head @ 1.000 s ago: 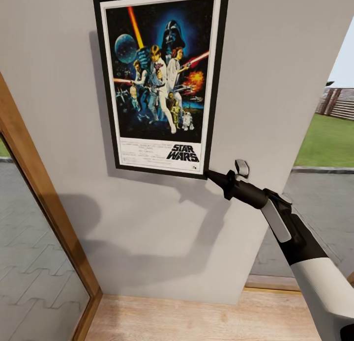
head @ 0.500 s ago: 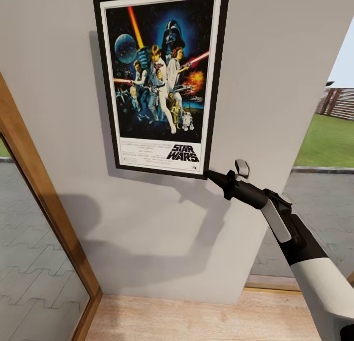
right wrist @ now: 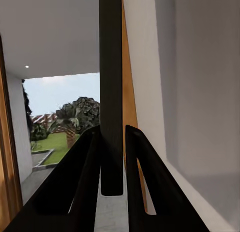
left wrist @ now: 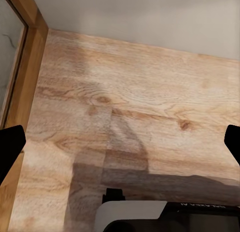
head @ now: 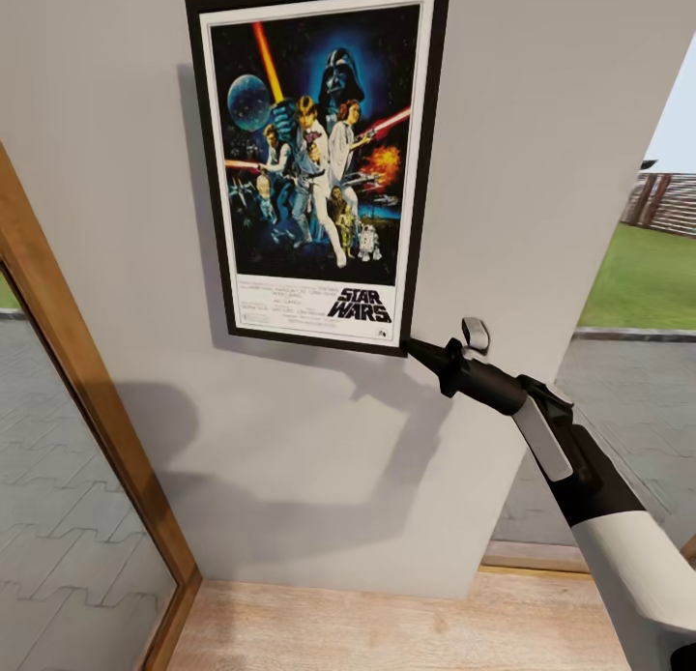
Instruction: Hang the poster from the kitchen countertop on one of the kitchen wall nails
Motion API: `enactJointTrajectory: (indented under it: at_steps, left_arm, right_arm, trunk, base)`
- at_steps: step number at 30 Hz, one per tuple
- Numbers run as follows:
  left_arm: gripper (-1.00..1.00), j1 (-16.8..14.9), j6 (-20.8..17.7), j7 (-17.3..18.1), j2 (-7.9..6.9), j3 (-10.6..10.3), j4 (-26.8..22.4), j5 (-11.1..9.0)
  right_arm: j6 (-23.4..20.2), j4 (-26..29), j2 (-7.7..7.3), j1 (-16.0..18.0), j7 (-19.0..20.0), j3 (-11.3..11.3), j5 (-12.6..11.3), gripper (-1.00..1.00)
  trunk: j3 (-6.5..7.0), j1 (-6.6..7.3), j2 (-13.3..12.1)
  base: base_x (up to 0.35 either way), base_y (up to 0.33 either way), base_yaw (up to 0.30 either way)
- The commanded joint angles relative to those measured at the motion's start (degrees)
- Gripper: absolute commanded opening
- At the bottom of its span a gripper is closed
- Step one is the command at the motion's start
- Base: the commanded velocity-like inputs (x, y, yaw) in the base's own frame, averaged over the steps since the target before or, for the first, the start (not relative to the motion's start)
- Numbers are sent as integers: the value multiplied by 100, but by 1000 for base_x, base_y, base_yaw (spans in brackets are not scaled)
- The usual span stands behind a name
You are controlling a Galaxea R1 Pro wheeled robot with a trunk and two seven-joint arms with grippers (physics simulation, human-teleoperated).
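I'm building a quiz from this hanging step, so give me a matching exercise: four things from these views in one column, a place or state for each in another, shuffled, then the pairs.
Things:
1. poster
2. right gripper
3. left gripper
4. wooden frame

Places or states:
A. fingers spread wide over the pale wooden floor
B. just in front of the grey wall
C. clamped on the poster's lower corner
D. slanting along the edge of the head view, beside glass

Pairs: 1-B, 2-C, 3-A, 4-D
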State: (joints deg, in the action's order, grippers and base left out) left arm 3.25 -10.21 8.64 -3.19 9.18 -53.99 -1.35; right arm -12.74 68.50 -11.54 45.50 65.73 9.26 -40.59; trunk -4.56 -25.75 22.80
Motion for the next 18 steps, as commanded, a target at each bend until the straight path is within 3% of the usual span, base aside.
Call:
enactJointTrajectory:
  at_steps: [1, 18]
  left_arm:
    - [100, 0, -42, 32, 2, 14, -15, -14]
    - [100, 0, -49, 32, 2, 14, -15, -14]
  right_arm:
    - [-80, -3, -6, 5, 28, 14, -72, -100]
    - [-80, -3, -6, 3, 28, 14, -72, -100]
  trunk:
    - [-12, -4, 13]
    - [-12, -4, 13]
  base:
    - [0, 0, 0]
    - [42, 13, 0]
